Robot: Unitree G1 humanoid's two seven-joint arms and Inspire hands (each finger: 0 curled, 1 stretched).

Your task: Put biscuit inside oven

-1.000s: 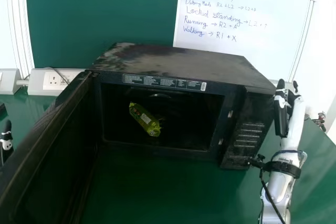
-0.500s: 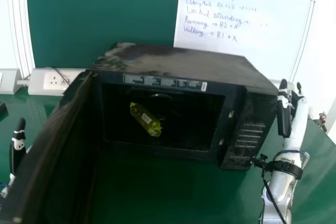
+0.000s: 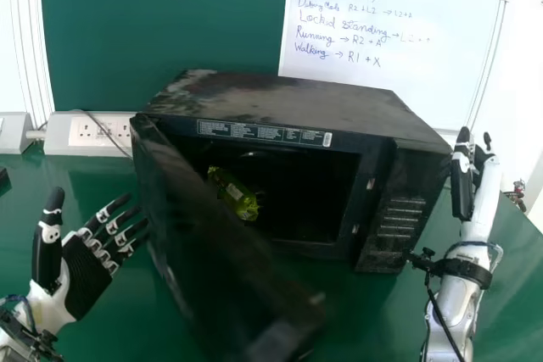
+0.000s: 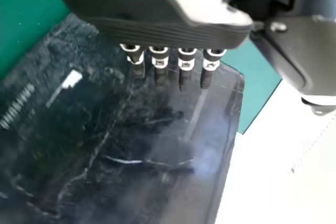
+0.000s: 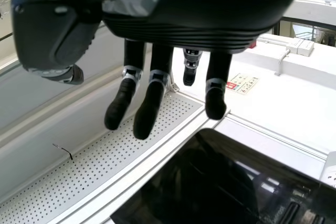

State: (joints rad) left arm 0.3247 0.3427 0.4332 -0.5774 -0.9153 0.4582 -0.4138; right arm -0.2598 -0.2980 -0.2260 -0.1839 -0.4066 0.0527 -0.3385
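- While the green table (image 3: 373,328) bears the setup, a white board (image 3: 390,40) with handwritten lines stands behind it.
- Black oven (image 3: 280,103): upright on the table, front toward the head camera, cavity exposed.
- Oven door (image 3: 221,243): partly open, attached at the oven's left side, slanting across part of the opening.
- White socket panel (image 3: 97,129): behind the table, left of the oven.
- Left hand (image 3: 89,273): beside the door's outer face, fingers straight and spread, thumb raised apart, nothing pinched. Fingertips near the door; contact cannot be told.
- Right hand (image 3: 462,184): raised beside the oven's right side; in the right wrist view its fingers extend loosely, spaced apart, nothing pinched.
- Biscuit packet (image 3: 240,198): yellow-green, lying slantwise inside the oven cavity, partly hidden by the door.
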